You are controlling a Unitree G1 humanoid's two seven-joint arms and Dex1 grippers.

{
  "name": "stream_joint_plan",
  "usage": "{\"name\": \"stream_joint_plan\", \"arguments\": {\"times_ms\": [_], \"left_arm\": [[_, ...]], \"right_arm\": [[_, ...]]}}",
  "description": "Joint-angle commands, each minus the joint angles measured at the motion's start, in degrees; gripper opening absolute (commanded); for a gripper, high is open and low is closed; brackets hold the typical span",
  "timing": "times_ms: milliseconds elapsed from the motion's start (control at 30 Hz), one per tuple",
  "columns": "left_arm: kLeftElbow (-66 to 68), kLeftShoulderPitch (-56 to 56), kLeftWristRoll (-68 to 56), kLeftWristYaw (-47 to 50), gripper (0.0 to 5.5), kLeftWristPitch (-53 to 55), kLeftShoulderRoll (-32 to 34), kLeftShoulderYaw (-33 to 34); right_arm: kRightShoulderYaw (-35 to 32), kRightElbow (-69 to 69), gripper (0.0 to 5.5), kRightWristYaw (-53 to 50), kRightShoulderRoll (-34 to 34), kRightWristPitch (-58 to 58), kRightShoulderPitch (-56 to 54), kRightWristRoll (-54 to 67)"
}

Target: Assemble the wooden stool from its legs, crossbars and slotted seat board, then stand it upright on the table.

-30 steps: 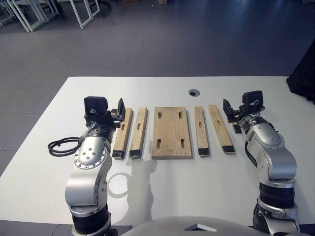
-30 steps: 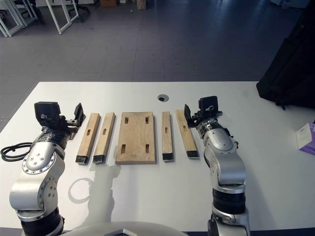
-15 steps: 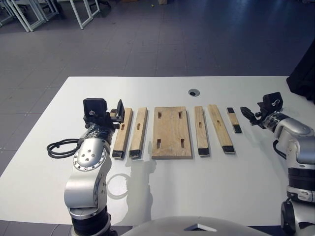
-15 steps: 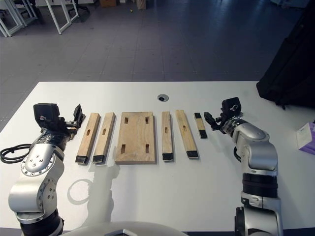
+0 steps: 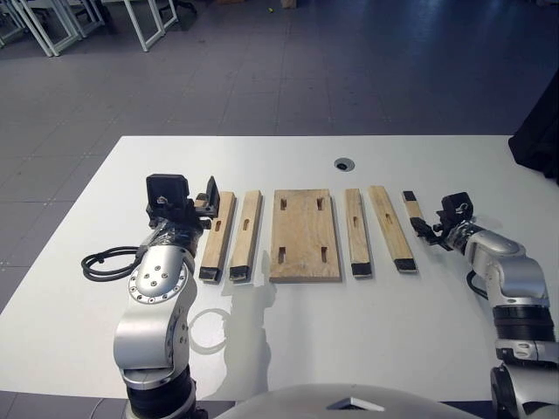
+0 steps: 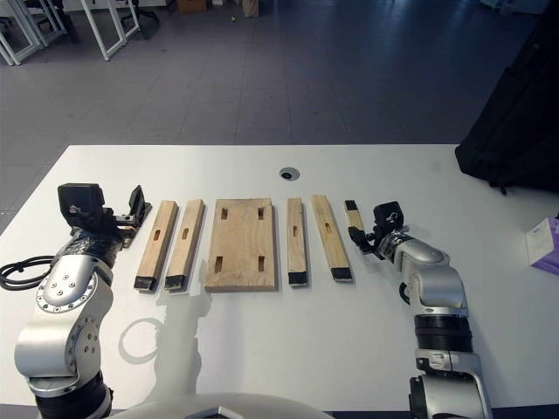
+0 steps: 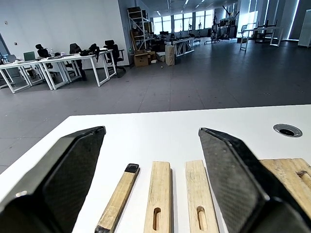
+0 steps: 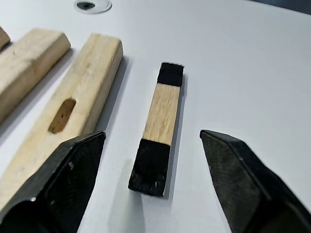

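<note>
The slotted seat board (image 5: 305, 234) lies flat mid-table. Two legs (image 5: 217, 234) (image 5: 246, 234) lie to its left and two more (image 5: 354, 231) (image 5: 389, 225) to its right. A short crossbar with black ends (image 5: 410, 208) lies right of those. My right gripper (image 5: 428, 231) is open at that crossbar's near end; in the right wrist view the crossbar (image 8: 163, 109) has its near black end between the fingers (image 8: 73, 174). My left gripper (image 5: 203, 202) is open high up, left of the left legs, above another crossbar (image 7: 116, 204).
A coiled black cable (image 5: 109, 260) hangs from my left arm. A cable hole (image 5: 344, 163) sits behind the board. The cable's ring-shaped shadow falls near the front. A purple-and-white box (image 6: 546, 244) is at the far right, with a black bag (image 6: 515, 113) beyond the table.
My right arm swung out to the right, uncovering the short crossbar, then came back low to its near end. The left arm has barely moved.
</note>
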Motion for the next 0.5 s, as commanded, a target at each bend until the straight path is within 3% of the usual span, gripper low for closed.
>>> {"name": "stream_joint_plan", "arguments": {"times_ms": [33,267,500], "left_arm": [[0.52,-0.92,0.43,0.03,3.55,0.64,0.1,0.1],[0.93,-1.43,0.19,-0.7,3.55,0.88,0.84,0.38],[0.84,-2.28,-0.75,-1.18,3.55,1.64,0.47,0.89]], "right_arm": [[1.36,5.31,3.59,-0.35,0.5,-3.16,0.36,-1.9],[3.6,10.41,3.59,-0.78,2.21,-7.05,2.23,-3.8],[3.28,19.68,2.25,-2.19,3.99,-10.95,3.15,-4.12]]}}
